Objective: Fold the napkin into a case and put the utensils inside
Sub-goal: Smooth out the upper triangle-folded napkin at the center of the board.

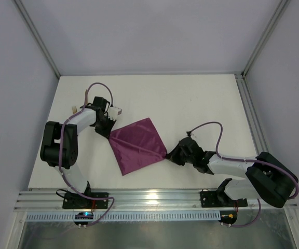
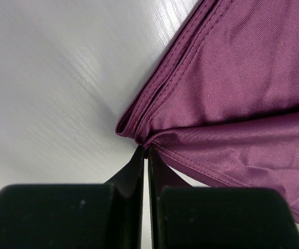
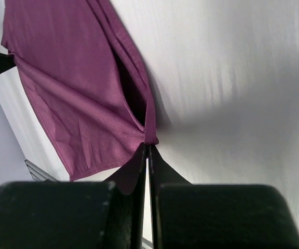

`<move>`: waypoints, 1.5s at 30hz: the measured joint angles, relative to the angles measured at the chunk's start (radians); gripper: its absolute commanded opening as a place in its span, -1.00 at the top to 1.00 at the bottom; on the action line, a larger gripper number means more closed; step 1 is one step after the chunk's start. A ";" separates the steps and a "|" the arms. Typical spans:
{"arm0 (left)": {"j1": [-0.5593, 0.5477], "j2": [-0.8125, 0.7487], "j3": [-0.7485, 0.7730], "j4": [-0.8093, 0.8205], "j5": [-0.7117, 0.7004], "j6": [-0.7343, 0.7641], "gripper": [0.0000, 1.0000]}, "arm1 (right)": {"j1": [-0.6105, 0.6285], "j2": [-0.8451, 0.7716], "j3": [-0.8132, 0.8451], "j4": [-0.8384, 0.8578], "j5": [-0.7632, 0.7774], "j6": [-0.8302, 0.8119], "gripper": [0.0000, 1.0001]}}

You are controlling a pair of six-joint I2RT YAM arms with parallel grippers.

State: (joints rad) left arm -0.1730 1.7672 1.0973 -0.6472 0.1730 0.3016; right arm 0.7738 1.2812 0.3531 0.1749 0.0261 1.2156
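Note:
The magenta-purple napkin point(image 1: 137, 146) lies on the white table point(image 1: 191, 104) as a diamond, folded into two layers. My left gripper point(image 1: 109, 136) is shut on the napkin's left corner point(image 2: 139, 136), its black fingers point(image 2: 135, 171) pinching the bunched hem. My right gripper point(image 1: 168, 156) is shut on the opposite, right corner point(image 3: 150, 136), with the napkin point(image 3: 77, 78) stretching away from it and the layers gaping slightly near the tips. The utensils are partly in view behind my left arm.
Grey walls enclose the table on three sides. An aluminium rail point(image 1: 154, 199) runs along the near edge where both arm bases are bolted. A small tan utensil end shows by the left arm.

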 measured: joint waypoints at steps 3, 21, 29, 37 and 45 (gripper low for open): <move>0.000 0.000 -0.001 0.008 -0.013 0.002 1.00 | -0.019 0.000 -0.007 0.047 -0.001 -0.049 0.84; -0.003 0.000 -0.002 0.022 -0.033 0.013 1.00 | -0.082 0.002 -0.026 0.047 0.014 -0.164 0.68; -0.003 -0.001 -0.002 0.022 -0.033 0.020 0.85 | -0.085 0.000 0.072 -0.053 0.002 -0.308 0.50; -0.003 -0.005 -0.002 0.019 -0.058 0.028 0.63 | 0.072 -0.024 0.273 -0.208 0.101 -0.504 0.11; 0.000 -0.045 -0.002 -0.009 -0.080 0.043 0.32 | 0.370 0.346 0.678 -0.240 0.102 -0.768 -0.03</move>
State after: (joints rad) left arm -0.1726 1.7226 1.0954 -0.6563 0.0929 0.3447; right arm 1.1439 1.6272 1.0306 -0.0650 0.1280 0.4473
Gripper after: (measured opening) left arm 0.319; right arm 0.500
